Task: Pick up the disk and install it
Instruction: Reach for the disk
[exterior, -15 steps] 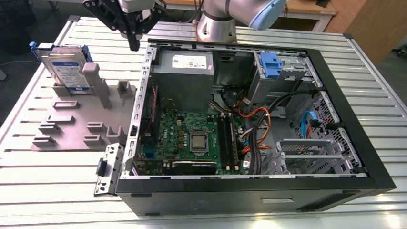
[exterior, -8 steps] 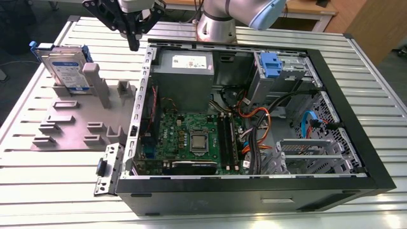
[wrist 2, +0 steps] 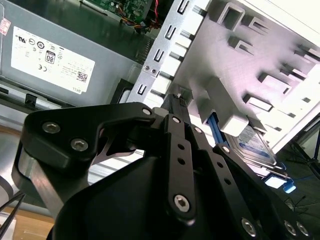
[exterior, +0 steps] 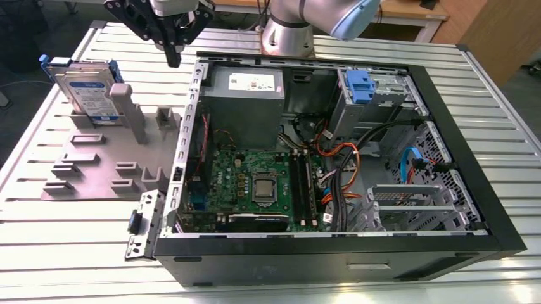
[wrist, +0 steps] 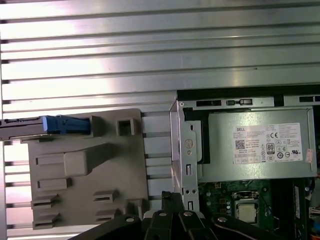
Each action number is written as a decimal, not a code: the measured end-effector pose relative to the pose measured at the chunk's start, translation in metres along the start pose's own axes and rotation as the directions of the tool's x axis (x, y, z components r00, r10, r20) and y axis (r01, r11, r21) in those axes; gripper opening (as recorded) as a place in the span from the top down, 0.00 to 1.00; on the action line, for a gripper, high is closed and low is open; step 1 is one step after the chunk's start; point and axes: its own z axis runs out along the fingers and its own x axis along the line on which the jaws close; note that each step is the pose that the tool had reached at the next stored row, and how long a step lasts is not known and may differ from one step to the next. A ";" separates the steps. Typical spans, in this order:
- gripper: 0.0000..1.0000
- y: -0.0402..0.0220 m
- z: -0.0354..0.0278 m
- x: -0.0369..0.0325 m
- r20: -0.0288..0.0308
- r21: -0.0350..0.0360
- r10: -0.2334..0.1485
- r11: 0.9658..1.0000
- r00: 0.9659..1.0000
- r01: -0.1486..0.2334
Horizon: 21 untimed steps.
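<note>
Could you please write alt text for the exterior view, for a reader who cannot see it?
A robot arm's end effector hangs above the gap between a grey holder and an open computer case on a slatted metal table. The disk stands on edge in the holder, at the exterior view's left, not grasped.

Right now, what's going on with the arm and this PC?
The robot arm's gripper hangs above the table, near the edge where the grey fixture plate meets the open computer case. Its jaws look closed and hold nothing. The disk stands on edge in the fixture at the exterior view's left, apart from the gripper and not yet picked up.
</note>
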 end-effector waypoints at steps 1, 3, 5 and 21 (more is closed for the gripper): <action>0.89 -0.0001 0.0000 0.0010 0.000 0.000 0.000 1.000 1.000 0.000; 0.89 0.0001 0.0001 0.0024 0.000 0.000 0.000 1.000 1.000 0.000; 0.89 0.0010 0.0001 0.0031 0.000 0.000 0.000 1.000 1.000 0.000; 0.89 0.0034 0.0003 0.0142 0.000 0.000 0.000 1.000 1.000 0.000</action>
